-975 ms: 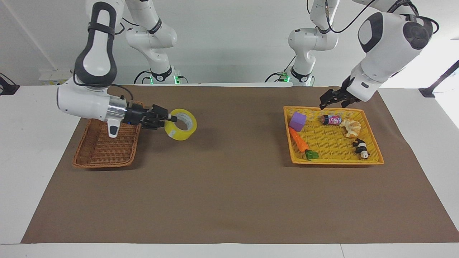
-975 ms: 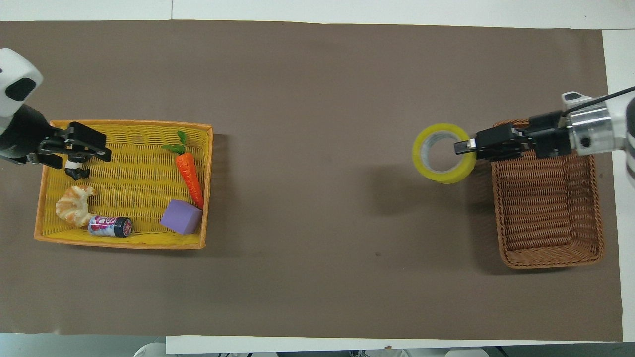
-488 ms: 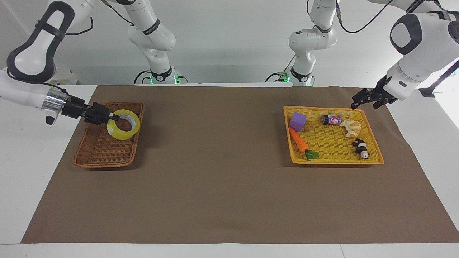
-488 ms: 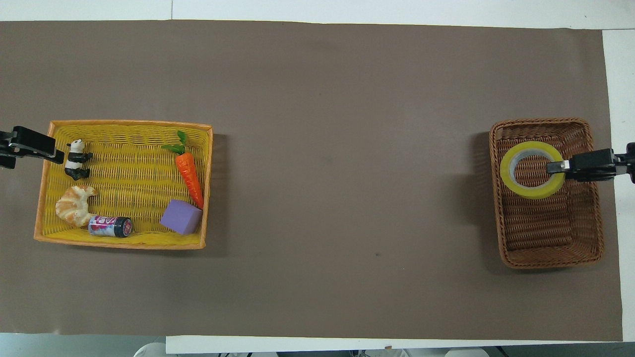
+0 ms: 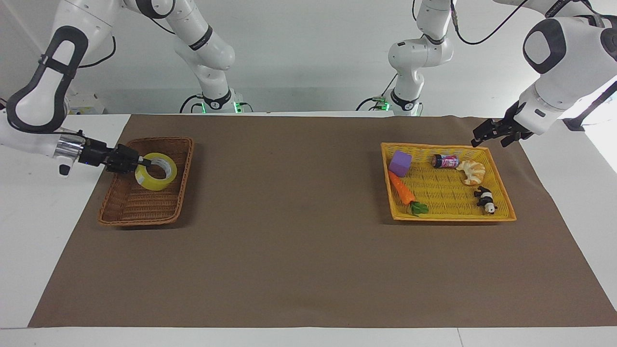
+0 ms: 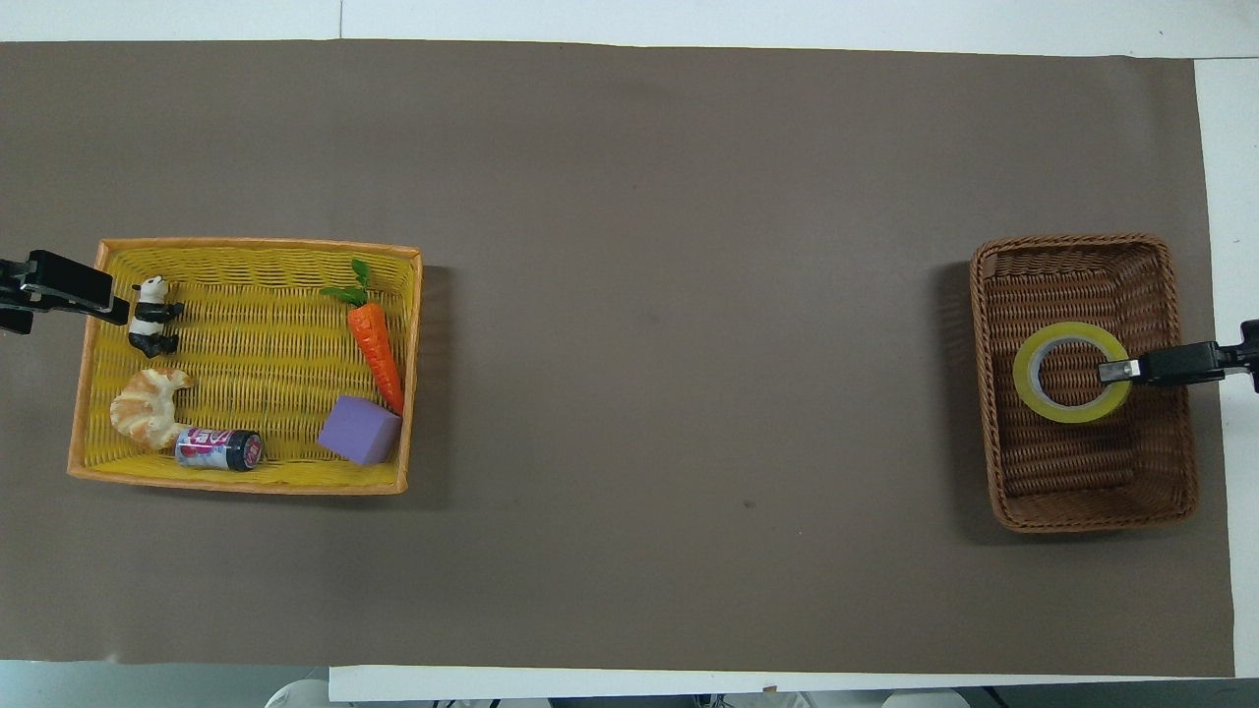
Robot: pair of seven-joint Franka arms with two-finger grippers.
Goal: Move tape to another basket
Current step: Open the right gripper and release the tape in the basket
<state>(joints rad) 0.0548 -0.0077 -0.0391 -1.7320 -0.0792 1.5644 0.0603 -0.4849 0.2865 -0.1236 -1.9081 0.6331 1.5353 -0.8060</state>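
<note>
Since half a second ago the right gripper (image 5: 138, 164) has carried the tape (image 5: 155, 171) lower and toward the middle of the brown wicker basket (image 5: 126, 217), away from the basket's end farthest from the robots. Its fingers are pinched tight on the roll's wall, one tip inside the core, and the roll sits tilted over the basket floor; whether it rests on the weave cannot be told. Seen from overhead, the tape (image 6: 1072, 372) lies within the wicker basket (image 6: 1170, 492), about midway between the side walls. Well apart from the wicker basket, toward the left arm's end of the table, the left gripper (image 5: 491, 136) waits, spread wide and empty, over the corner of the yellow basket (image 5: 453, 218).
</note>
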